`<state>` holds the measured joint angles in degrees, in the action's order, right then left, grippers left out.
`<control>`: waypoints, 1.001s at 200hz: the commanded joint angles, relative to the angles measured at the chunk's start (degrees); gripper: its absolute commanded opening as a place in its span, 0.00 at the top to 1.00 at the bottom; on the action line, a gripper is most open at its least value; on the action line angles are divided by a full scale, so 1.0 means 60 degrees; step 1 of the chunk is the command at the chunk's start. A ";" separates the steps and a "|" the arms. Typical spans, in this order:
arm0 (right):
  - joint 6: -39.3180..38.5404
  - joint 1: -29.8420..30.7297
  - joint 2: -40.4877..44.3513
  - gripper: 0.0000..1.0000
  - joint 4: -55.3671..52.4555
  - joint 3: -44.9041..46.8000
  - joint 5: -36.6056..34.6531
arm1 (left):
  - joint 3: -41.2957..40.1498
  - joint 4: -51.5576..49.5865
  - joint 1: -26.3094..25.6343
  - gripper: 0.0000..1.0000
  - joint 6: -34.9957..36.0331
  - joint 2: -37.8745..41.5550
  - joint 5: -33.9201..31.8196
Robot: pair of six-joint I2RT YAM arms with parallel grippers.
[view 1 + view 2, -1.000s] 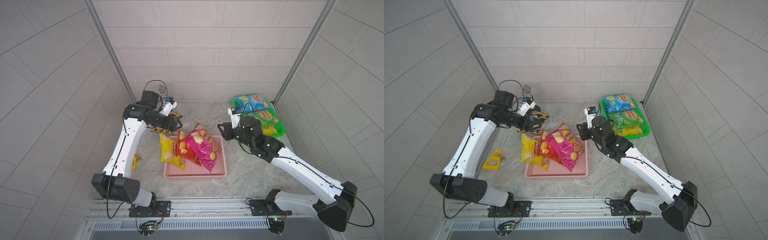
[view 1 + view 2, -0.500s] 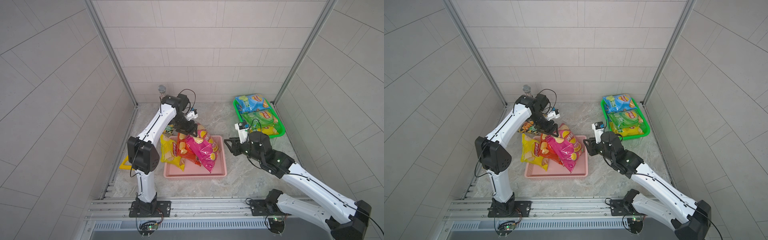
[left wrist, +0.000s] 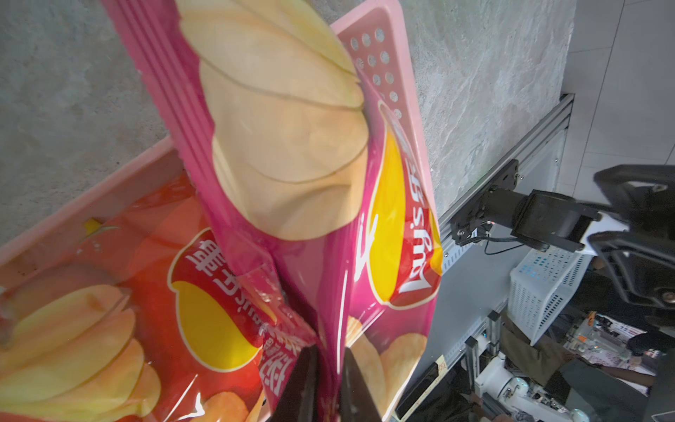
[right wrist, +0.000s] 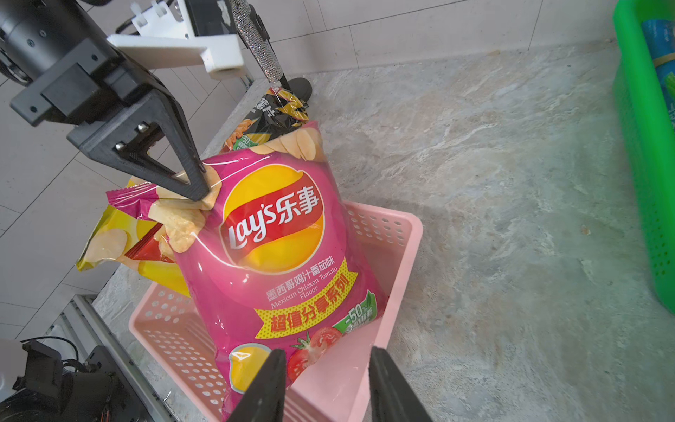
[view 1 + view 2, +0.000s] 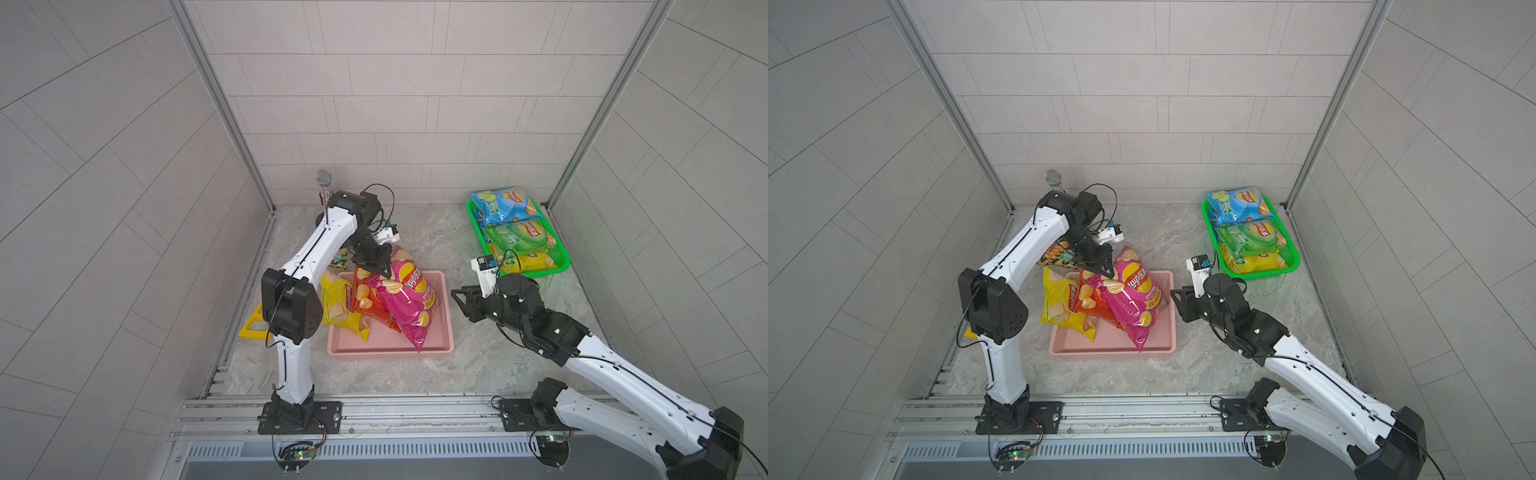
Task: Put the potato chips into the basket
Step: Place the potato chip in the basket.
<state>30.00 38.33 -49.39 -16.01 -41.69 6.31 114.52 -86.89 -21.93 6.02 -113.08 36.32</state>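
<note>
While chips (image 5: 409,299) crowd pink basket (image 5: 390,353), microphone (image 5: 323,178) stands near.

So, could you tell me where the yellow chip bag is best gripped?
The yellow chip bag: probably pinch its crimped end seam from above, on the left arm's side. It overhangs the pink basket rim there, while the red bag covers its other edge.

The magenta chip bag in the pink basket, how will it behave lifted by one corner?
Probably light for its size: the magenta bag looks puffed with air. Likely floppy, since its film creases where the left gripper pinches the top corner, so it may hang and swing. Its glossy surface could slip from a shallow pinch.
</note>
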 commanded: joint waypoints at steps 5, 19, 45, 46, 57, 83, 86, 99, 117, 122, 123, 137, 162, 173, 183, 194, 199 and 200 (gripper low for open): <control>-0.0197 0.0050 0.0095 0.57 0.0256 0.0136 -0.0032 | 0.0260 -0.0315 -0.0041 0.85 0.0036 0.0318 0.0238; -0.0275 0.0058 0.0096 0.57 0.0266 0.0152 -0.0156 | 0.0264 -0.0321 -0.0043 0.89 0.0100 0.0498 0.0509; -0.0429 0.0065 0.0136 0.57 0.0281 0.0152 -0.0307 | 0.0251 -0.0296 -0.0050 0.95 0.0288 0.0911 0.1241; -0.0429 0.0061 0.0133 0.57 0.0281 0.0152 -0.0313 | 0.0250 -0.0297 -0.0050 0.96 0.0302 0.0928 0.1278; -0.0494 0.0065 0.0156 0.58 0.0295 0.0149 -0.0398 | 0.0190 -0.0198 -0.0072 0.96 0.0380 0.1149 0.1524; -0.0670 0.0057 0.0203 0.57 0.0310 0.0137 -0.0601 | -0.0453 0.0662 -0.0102 0.97 0.0216 0.1890 0.1583; -0.0681 0.0058 0.0204 0.57 0.0310 0.0137 -0.0618 | -0.0569 0.0789 -0.0108 0.97 0.0189 0.1987 0.1569; -0.0785 0.0050 0.0220 0.57 0.0325 0.0135 -0.0709 | -0.1069 0.1370 -0.0136 0.99 0.0085 0.2389 0.1546; -0.0911 0.0043 0.0233 0.56 0.0339 0.0137 -0.0801 | -0.1944 0.2348 -0.0315 1.00 -0.0072 0.3012 0.1147; -0.0948 0.0043 0.0235 0.56 0.0356 0.0148 -0.0828 | -0.2215 0.2662 -0.0395 1.00 -0.0094 0.3198 0.1002; -0.0952 0.0043 0.0234 0.56 0.0355 0.0150 -0.0837 | -0.2257 0.2720 -0.0406 1.00 -0.0102 0.3229 0.0976; -0.1022 0.0032 0.0218 0.55 0.0444 0.0188 -0.0854 | -0.3079 0.3660 -0.0621 1.00 -0.0188 0.3743 0.0552; -0.1072 0.0031 0.0180 0.55 0.0674 0.0294 -0.0809 | -0.4372 0.5142 -0.1179 1.00 -0.0174 0.4500 -0.0406; -0.1074 0.0028 0.0160 0.55 0.0785 0.0348 -0.0780 | -0.4836 0.5677 -0.1593 1.00 -0.0033 0.4773 -0.1118; -0.1074 0.0030 0.0132 0.55 0.0889 0.0399 -0.0757 | -0.5241 0.6155 -0.1932 1.00 -0.0006 0.5002 -0.1877; -0.1074 0.0028 0.0104 0.55 0.0979 0.0455 -0.0704 | -0.5596 0.6640 -0.2243 1.00 0.0072 0.5206 -0.2493; -0.1062 0.0028 0.0088 0.55 0.1003 0.0473 -0.0698 | -0.5721 0.6824 -0.2355 1.00 0.0093 0.5272 -0.2688; -0.1060 0.0028 0.0087 0.55 0.1008 0.0474 -0.0691 | -0.5739 0.6867 -0.2374 1.00 0.0094 0.5277 -0.2729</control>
<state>24.27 38.35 -48.82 -11.94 -39.99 2.37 83.05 -56.36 -33.01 4.99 -84.75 29.67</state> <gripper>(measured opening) 0.454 0.061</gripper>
